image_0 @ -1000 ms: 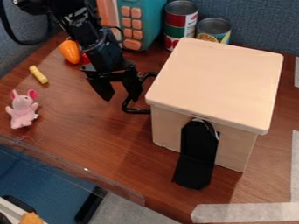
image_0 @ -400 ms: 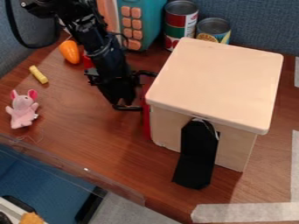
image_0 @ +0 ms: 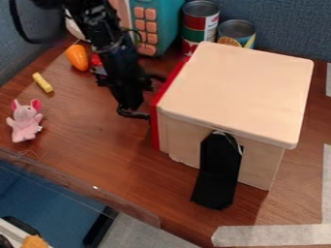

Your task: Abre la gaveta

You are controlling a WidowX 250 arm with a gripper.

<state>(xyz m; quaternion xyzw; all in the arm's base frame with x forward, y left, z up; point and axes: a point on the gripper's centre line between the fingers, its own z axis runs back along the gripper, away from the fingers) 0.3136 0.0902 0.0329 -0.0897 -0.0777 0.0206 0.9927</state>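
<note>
Brown wood-grain desk [image_0: 97,145], seen at a slant. Near side: clear strip [image_0: 103,193] along the desk edge; pale tape [image_0: 271,235] at lower right. Black bent panel [image_0: 217,186] slopes from the front of the pale wooden box [image_0: 239,92] down to the desk. Drawer [image_0: 155,123] on the box's left side as viewed, slightly out: its red face stands just off the box body, with a thin band of pale wood between. Pink plush mouse [image_0: 26,121] lies well apart, at left. Gripper [image_0: 131,104] is low at the black handle [image_0: 134,115] on the drawer; it is closed. Farther back: yellow piece [image_0: 42,83], orange object [image_0: 77,57], teal item with orange buttons [image_0: 158,24], two cans [image_0: 200,22] near each other behind the box, blue fabric partition [image_0: 291,29].
</note>
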